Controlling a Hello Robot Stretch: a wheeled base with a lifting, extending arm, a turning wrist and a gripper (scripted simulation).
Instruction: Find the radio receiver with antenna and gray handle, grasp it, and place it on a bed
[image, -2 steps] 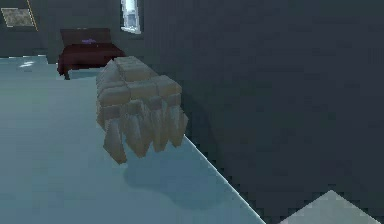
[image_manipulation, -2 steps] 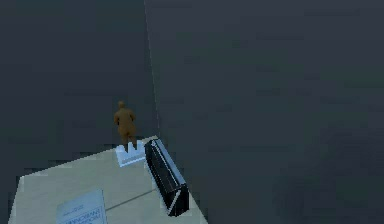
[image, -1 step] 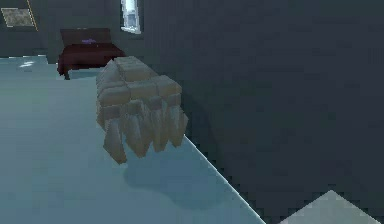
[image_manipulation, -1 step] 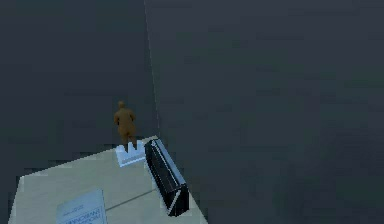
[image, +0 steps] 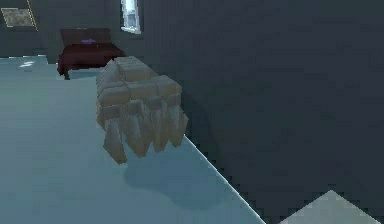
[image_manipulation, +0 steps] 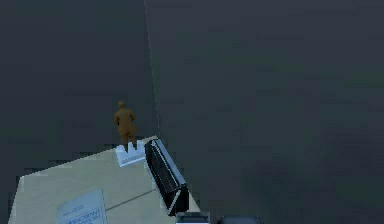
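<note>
1. The pale tabletop (image_manipulation: 70, 175) lies nearest, across the arm side view's lower left. Its corner also shows at the forward view's bottom right.
2. A grey-brown lump (image: 138, 105), like a draped armchair, stands on the floor by the dark wall, between the robot and the far end of the room.
3. The bed (image: 90, 52), with a dark red cover, stands well apart at the forward view's upper left.
4. A dark oblong (image_manipulation: 166, 178) with a greyer strip on top lies along the tabletop's right edge. I judge it may be the radio, though no antenna can be made out.
5. An orange-brown statuette (image_manipulation: 124, 122) stands upright on a white slab (image_manipulation: 129, 157), just beside the oblong's far end. A white sheet (image_manipulation: 82, 210) lies nearer.
6. Gripper: I cannot tell how it stands, or whether it grips anything.
7. Risks:
   - A reach based on a guess could take the wrong thing.
   - A sideways nudge could push the oblong off the edge it lies along.
   - A wide approach could topple the statuette.
   - On the drive to the bed, a path close to the wall could clip the lump.
</note>
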